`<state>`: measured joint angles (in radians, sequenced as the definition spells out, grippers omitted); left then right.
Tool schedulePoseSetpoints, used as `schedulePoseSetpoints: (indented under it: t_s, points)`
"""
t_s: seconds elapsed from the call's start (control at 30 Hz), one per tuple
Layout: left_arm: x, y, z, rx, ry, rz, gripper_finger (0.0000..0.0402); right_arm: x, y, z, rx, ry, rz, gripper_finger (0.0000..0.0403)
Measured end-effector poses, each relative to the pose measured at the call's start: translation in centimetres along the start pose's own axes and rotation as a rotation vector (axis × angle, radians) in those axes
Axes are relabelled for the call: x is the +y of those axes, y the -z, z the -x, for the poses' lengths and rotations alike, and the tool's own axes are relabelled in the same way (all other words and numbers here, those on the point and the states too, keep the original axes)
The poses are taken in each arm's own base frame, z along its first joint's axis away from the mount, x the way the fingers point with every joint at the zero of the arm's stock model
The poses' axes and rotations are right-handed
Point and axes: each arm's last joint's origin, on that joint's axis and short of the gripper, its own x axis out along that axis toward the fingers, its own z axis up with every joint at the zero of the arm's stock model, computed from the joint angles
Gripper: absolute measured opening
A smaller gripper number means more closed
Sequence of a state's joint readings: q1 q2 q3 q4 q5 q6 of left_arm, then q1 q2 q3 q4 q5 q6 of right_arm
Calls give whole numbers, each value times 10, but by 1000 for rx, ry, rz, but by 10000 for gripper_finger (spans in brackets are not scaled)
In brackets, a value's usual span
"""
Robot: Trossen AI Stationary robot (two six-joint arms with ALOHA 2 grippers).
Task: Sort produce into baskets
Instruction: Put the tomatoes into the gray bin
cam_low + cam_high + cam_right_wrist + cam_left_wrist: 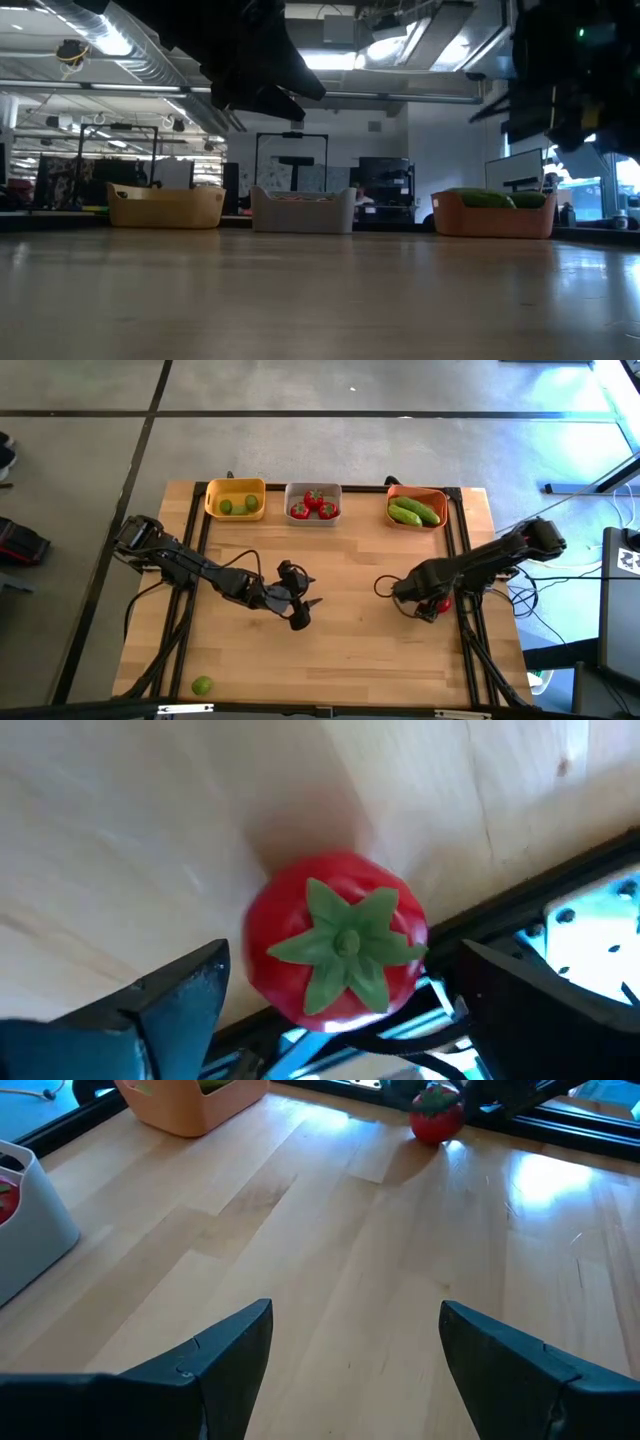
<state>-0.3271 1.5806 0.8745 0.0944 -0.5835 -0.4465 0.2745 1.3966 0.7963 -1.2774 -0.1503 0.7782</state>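
Pick step: right gripper (335, 1010), fingers spread, straddles round red plastic tomato (335, 952) at table's right edge, apparently not yet pinched. Next: close, carry to light grey tray (313, 491). Left gripper (355, 1350) open, mid-table.

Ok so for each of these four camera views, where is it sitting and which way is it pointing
High view: above the table, facing straight down; shows both arms, the yellow basket, grey basket, orange basket and a lime.
Low view: at tabletop height, facing level toward the baskets; dark arm parts hang in from above.
Left wrist view: on the left arm, facing across the wood; the open left gripper shows.
Right wrist view: on the right arm, facing down; the open right gripper flanks a tomato.
Both wrist views share that tomato.
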Motion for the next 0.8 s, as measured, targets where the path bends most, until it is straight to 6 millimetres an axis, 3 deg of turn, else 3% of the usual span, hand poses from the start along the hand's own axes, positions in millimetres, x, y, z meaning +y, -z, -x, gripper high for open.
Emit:
schedulePoseSetpoints:
  t_s: [0.27, 0.47, 0.63, 0.8]
  points:
    - [0, 0, 0, 0, 0, 0, 282, 8, -12, -19, 126, 102, 67, 337]
    - [0, 0, 0, 0, 0, -5, 282, 10, -15, -22, 161, 113, 120, 265]
    - [0, 0, 0, 0, 0, -7, 282, 17, -18, 4, 28, 96, 179, 215]
    - [0, 0, 0, 0, 0, 25, 282, 23, -25, 40, -224, 152, 233, 215]
